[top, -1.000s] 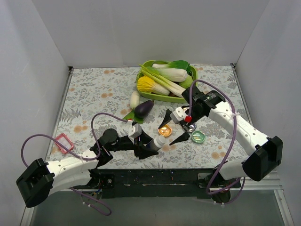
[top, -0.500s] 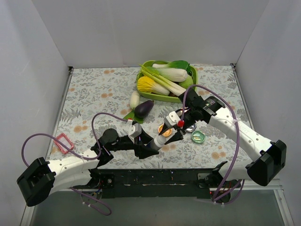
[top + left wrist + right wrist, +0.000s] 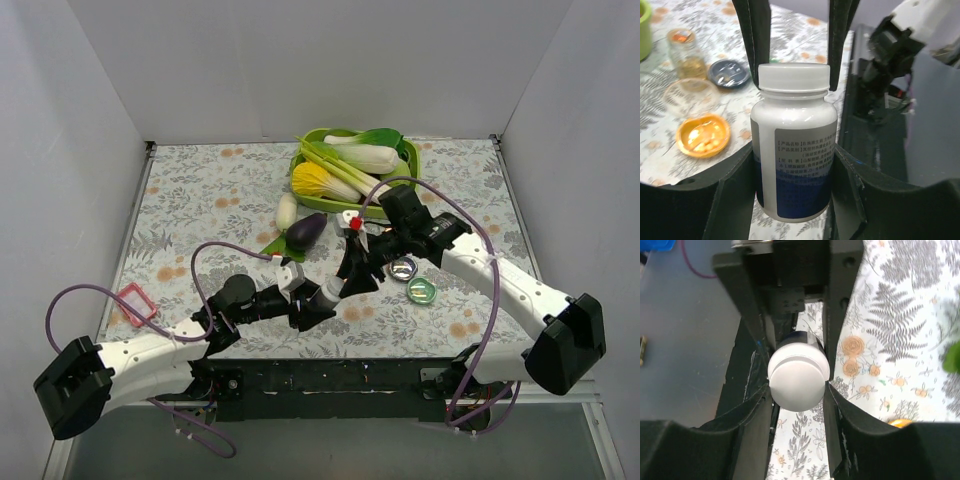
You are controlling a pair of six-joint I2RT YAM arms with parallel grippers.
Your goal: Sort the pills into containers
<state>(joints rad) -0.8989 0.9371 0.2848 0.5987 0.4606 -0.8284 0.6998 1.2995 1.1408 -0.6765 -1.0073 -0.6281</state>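
Overhead, I had bright, even light on the desk (image 3: 200, 200), with only faint, soft shadows. In my left wrist view the bottle (image 3: 794, 150) was sharp and the orange dish (image 3: 702, 135) behind it slightly soft. The right wrist view blurred the cap (image 3: 798, 381), nearly blown white.

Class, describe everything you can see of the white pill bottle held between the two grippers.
The pill bottle is round, white and plastic-looking. It has a white screw cap on it and a label of small print above a dark blue band. The left gripper clamps its body, and the right gripper closes on the cap's sides. In the top view it lies roughly level above the table, cap toward the right arm.
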